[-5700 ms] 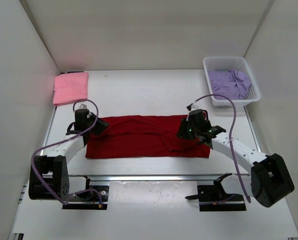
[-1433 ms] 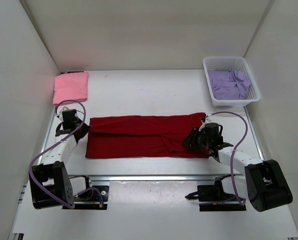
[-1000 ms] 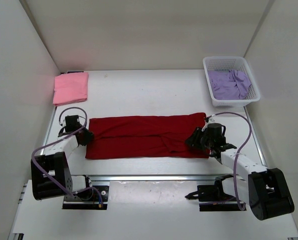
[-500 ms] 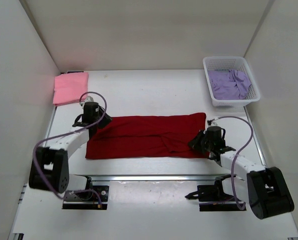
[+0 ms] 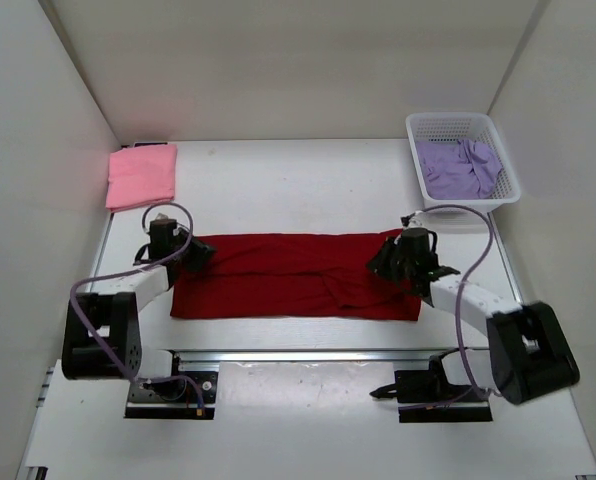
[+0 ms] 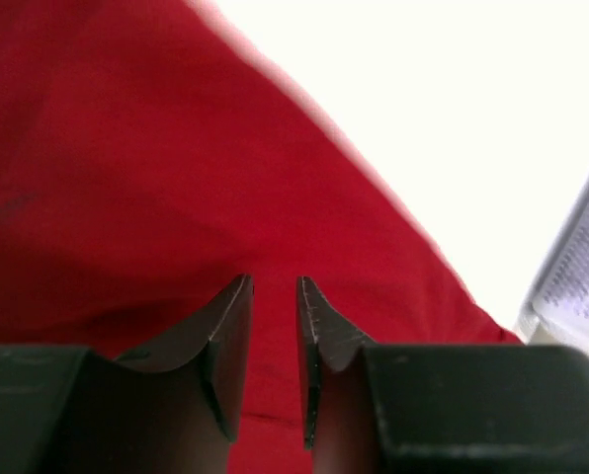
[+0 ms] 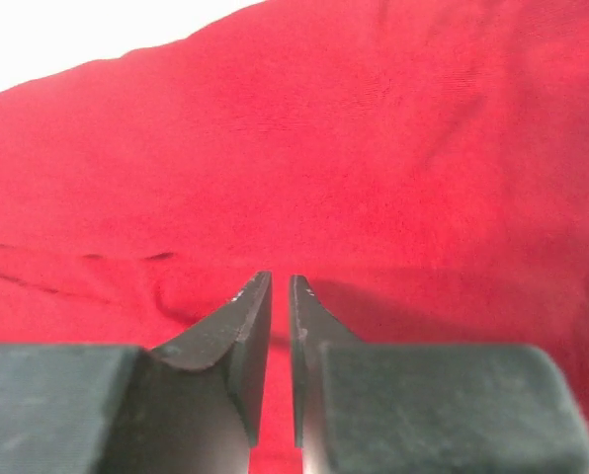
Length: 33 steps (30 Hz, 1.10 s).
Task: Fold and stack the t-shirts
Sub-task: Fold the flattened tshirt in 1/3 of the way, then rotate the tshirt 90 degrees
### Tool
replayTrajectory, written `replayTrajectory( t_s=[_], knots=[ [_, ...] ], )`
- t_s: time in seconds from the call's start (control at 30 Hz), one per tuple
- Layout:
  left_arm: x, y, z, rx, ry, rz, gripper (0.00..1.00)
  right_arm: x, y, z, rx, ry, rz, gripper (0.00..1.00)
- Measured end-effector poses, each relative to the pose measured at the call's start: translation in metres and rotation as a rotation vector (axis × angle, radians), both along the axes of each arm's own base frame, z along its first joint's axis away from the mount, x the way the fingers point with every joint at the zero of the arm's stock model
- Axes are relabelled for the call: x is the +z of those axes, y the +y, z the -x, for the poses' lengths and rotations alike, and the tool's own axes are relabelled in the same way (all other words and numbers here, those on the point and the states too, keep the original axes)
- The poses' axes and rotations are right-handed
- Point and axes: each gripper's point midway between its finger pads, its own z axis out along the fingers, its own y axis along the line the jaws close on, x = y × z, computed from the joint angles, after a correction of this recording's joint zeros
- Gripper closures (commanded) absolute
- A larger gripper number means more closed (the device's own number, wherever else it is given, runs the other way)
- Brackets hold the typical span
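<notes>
The dark red t-shirt (image 5: 288, 285) lies flat as a long band across the table's front middle. My left gripper (image 5: 196, 255) sits at its upper left corner and is part open with the red cloth (image 6: 176, 168) below its jaws (image 6: 275, 286). My right gripper (image 5: 381, 265) sits near the shirt's upper right corner and is closed on the red cloth (image 7: 374, 148), with a small wrinkle at its tips (image 7: 281, 281). The pink t-shirt (image 5: 142, 175) lies folded at the back left. The lavender t-shirt (image 5: 460, 167) is crumpled in the basket.
The white mesh basket (image 5: 448, 118) stands at the back right corner. White walls close in the table on the left, back and right. A metal rail (image 5: 298, 352) runs along the near edge by the arm bases.
Both grippers went out to the shirt's far ends and came back in onto its upper corners. The shirt's upper corners now sit slightly further inward than half a second ago.
</notes>
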Motion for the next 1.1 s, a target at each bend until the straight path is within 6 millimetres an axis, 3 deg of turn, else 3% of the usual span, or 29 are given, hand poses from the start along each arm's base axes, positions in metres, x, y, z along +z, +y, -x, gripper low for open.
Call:
replayTrajectory(
  t_s=[0.13,0.17,0.27,0.33,0.43,0.53,0.6,0.63,0.7,0.77,0.83,0.9,0.97,1.03,1.1],
  knots=[
    [0.059,-0.019,-0.025,-0.092,-0.138,-0.08,0.74,-0.04,0.016,-0.009,0.043,0.131,0.033,0.93],
    [0.078,-0.029,-0.034,-0.127,-0.186,-0.097,0.79,-0.039,0.022,-0.018,0.057,0.131,0.019,0.93],
    [0.126,-0.067,-0.048,-0.267,-0.301,-0.12,0.89,-0.04,0.047,-0.055,0.107,0.143,-0.006,0.93],
    [0.138,-0.091,-0.048,-0.372,-0.316,-0.118,0.91,-0.037,0.068,-0.091,0.15,0.147,-0.026,0.94],
    [0.132,-0.115,-0.039,-0.499,-0.283,-0.109,0.9,-0.031,0.105,-0.175,0.211,0.116,-0.036,0.89],
    [0.109,-0.113,-0.019,-0.542,-0.205,-0.116,0.89,-0.03,0.144,-0.266,0.272,0.033,-0.043,0.81],
    [0.095,-0.104,-0.008,-0.547,-0.151,-0.126,0.89,-0.016,0.162,-0.305,0.304,-0.021,-0.058,0.76],
    [0.091,-0.1,-0.005,-0.549,-0.131,-0.129,0.89,-0.008,0.167,-0.316,0.315,-0.047,-0.054,0.73],
    [0.087,-0.094,-0.002,-0.552,-0.11,-0.139,0.89,0.009,0.166,-0.309,0.337,-0.052,-0.032,0.66],
    [0.084,-0.092,0.0,-0.558,-0.102,-0.149,0.88,0.036,0.158,-0.284,0.353,-0.046,0.016,0.62],
    [0.081,-0.093,0.004,-0.574,-0.095,-0.156,0.88,0.082,0.147,-0.249,0.361,-0.085,0.054,0.58],
    [0.077,-0.093,0.009,-0.588,-0.087,-0.161,0.89,0.143,0.147,-0.21,0.378,-0.204,0.037,0.58],
    [0.074,-0.092,0.016,-0.599,-0.081,-0.161,0.88,0.186,0.15,-0.157,0.407,-0.323,-0.006,0.63],
    [0.073,-0.087,0.022,-0.599,-0.076,-0.165,0.88,0.192,0.162,-0.111,0.457,-0.374,-0.053,0.62],
    [0.073,-0.082,0.027,-0.598,-0.076,-0.177,0.88,0.175,0.182,-0.07,0.526,-0.37,-0.103,0.57]
  ],
)
